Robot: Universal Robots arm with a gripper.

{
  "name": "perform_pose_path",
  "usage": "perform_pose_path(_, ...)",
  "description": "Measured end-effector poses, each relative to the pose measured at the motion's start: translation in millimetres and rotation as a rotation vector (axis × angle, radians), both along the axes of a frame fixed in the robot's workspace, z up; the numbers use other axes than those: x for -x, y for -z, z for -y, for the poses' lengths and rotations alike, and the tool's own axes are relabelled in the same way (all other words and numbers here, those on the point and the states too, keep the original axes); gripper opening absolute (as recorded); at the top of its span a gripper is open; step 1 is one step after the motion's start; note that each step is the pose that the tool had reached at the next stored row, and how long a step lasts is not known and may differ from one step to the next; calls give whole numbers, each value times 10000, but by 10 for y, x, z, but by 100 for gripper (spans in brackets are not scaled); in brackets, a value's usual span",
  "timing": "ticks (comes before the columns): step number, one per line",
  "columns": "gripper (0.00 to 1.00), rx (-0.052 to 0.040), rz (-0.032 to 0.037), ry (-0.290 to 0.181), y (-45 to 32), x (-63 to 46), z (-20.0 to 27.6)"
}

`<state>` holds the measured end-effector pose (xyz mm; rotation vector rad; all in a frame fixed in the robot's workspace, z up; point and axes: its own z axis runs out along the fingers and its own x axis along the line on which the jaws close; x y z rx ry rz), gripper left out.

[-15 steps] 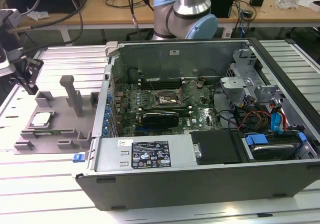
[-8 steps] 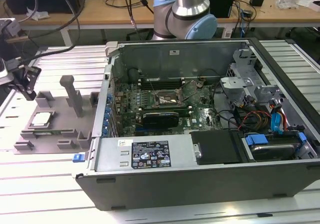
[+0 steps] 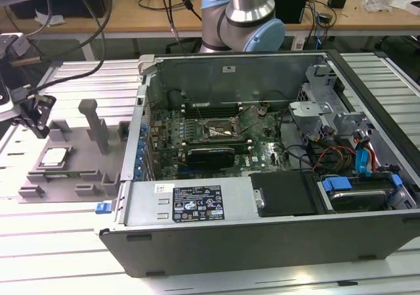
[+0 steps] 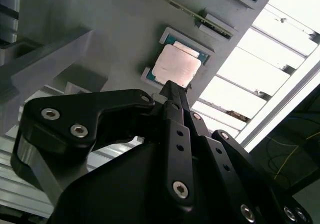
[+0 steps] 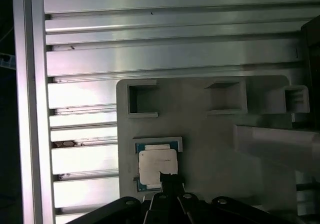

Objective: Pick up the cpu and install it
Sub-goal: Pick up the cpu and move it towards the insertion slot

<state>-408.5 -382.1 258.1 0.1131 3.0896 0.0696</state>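
Grey tray (image 4: 100, 14) bears the cpu (image 4: 177, 64), lying close below the pincer (image 4: 171, 90).

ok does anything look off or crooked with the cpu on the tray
Nothing stands out: the cpu lies flat and square in its seat on the grey tray, with the claw hovering near it.

Both wrist views close above tray (image 4: 115, 34) (image 5: 210, 149)

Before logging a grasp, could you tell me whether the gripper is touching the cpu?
Apart. In the exterior view the gripper hangs above the tray, bare tray showing between it and the cpu.
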Motion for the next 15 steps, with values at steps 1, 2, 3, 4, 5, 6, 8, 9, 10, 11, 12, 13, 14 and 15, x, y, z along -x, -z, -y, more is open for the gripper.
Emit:
perform_pose_path(1,11,1,0,-2,18,2,5)
perform_pose_path(2,11,0,0,-4,51,6,14)
perform_pose_path(3,11,0,0,-8,93,11,26)
perform_pose_path(4,11,0,1,-11,130,17,34)
perform_pose_path(5,11,0,0,-13,147,19,39)
perform_pose_path(6,11,0,0,-18,168,22,43)
perform_pose_path(8,11,1,0,-29,220,31,50)
perform_pose_path(9,11,1,0,-37,243,35,52)
perform_pose_path(10,11,0,1,-48,267,39,54)
perform_pose_path(11,11,0,1,-58,286,41,55)
perform_pose_path(12,11,0,0,-73,306,43,54)
perform_pose_path(13,11,0,1,-88,325,45,54)
perform_pose_path(14,11,0,1,-108,348,47,54)
perform_pose_path(15,11,0,0,-122,366,48,54)
